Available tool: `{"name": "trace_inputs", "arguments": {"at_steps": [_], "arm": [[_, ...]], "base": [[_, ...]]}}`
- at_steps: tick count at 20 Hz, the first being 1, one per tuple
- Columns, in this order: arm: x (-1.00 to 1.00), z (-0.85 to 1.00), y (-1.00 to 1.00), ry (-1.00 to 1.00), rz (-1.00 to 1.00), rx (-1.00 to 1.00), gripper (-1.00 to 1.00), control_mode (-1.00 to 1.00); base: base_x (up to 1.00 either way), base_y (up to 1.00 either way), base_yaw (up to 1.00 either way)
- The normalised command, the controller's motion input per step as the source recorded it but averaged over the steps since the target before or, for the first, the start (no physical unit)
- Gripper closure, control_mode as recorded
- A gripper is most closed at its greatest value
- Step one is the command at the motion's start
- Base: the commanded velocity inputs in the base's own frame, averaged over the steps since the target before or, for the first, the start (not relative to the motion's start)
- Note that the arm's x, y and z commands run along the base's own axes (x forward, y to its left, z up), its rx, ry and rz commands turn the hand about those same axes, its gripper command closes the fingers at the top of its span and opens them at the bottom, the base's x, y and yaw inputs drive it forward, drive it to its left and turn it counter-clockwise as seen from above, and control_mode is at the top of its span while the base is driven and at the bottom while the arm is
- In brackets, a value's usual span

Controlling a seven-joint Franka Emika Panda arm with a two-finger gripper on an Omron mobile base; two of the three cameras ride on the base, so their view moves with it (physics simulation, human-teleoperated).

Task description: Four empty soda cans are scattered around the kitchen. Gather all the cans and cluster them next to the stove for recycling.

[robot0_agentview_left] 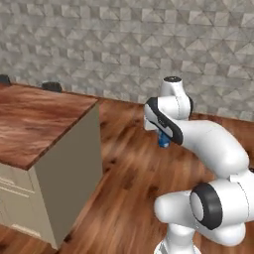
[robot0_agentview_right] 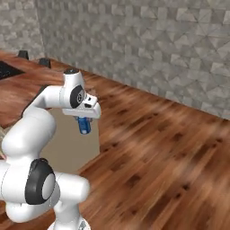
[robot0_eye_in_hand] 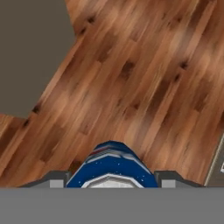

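Item — small blue soda can with silvery top, held aloft.
You had the two-finger gripper clamped on it, hanging over the wood-plank floor — just beside the beige cabinet's reddish-brown wood countertop, off its corner.

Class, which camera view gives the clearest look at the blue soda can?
The right base view: the blue soda can hangs in plain sight under the pincer, its side showing against the cabinet. In the left base view the arm covers most of it. The hand view shows just its top between the fingertips.
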Motion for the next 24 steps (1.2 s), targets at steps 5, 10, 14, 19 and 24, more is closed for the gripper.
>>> {"name": "trace_inputs", "arguments": {"at_steps": [5, 10, 14, 19, 24], "arm": [[0.0, 0.0, 0.0, 0.0, 0.0, 0.0, 1.0, 1.0], [0.0, 0.0, 0.0, 0.0, 0.0, 0.0, 1.0, 1.0], [0.0, 0.0, 0.0, 0.0, 0.0, 0.0, 1.0, 1.0], [0.0, 0.0, 0.0, 0.0, 0.0, 0.0, 1.0, 1.0], [0.0, 0.0, 0.0, 0.0, 0.0, 0.0, 1.0, 1.0]], "base": [[-0.59, 0.96, -0.65], [-0.58, 1.0, -0.58], [-0.49, 1.0, -0.39], [-0.2, 1.0, -0.22], [0.0, 1.0, -0.02]]}}
